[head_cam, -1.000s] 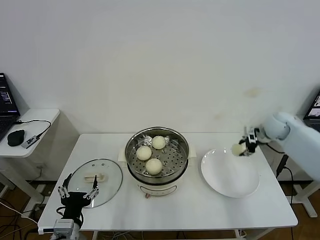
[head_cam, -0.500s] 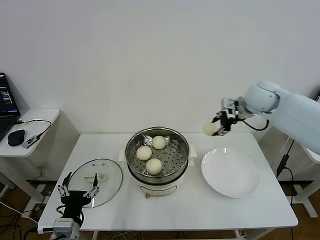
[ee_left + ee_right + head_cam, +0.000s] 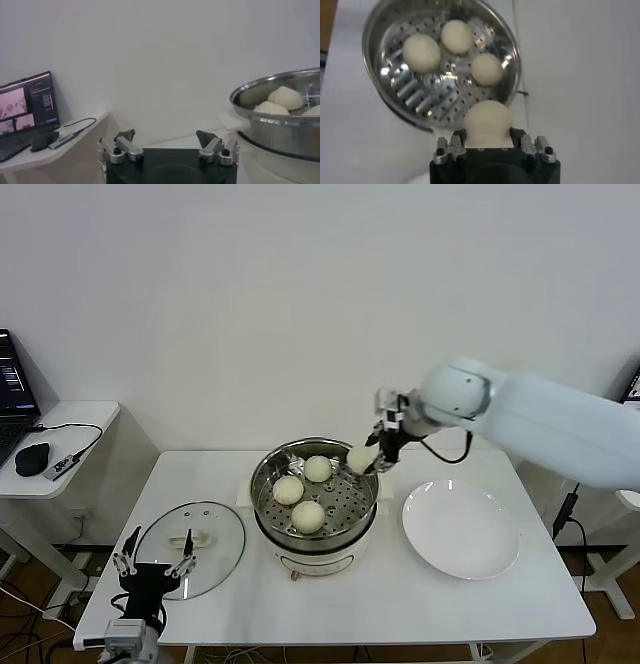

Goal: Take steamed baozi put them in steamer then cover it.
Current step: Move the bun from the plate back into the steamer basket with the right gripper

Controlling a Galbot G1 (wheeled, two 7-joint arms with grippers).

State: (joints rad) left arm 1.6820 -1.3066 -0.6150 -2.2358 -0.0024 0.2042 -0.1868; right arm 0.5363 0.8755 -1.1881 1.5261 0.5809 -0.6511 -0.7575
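Note:
The steel steamer basket (image 3: 272, 476) sits on its cream-white pot base at the table's middle and holds three pale baozi (image 3: 307, 515). My right gripper (image 3: 366, 458) is shut on a fourth baozi (image 3: 360, 458) and holds it above the basket's right rim. In the right wrist view this baozi (image 3: 487, 120) sits between the fingers, with the basket (image 3: 395, 92) and its three buns beyond. My left gripper (image 3: 155, 570) is open and empty at the table's front left, by the glass lid (image 3: 215, 529). The left wrist view shows the steamer (image 3: 280, 132) off to the side.
A flat white plate (image 3: 460, 532) lies bare to the right of the steamer. A side desk at the far left carries a laptop (image 3: 12, 399) and a mouse (image 3: 32, 459). A white wall stands behind the table.
My right gripper carried the baozi up from the plate and leftward, from the table's right end to above the steamer's right rim. The left arm has stayed still.

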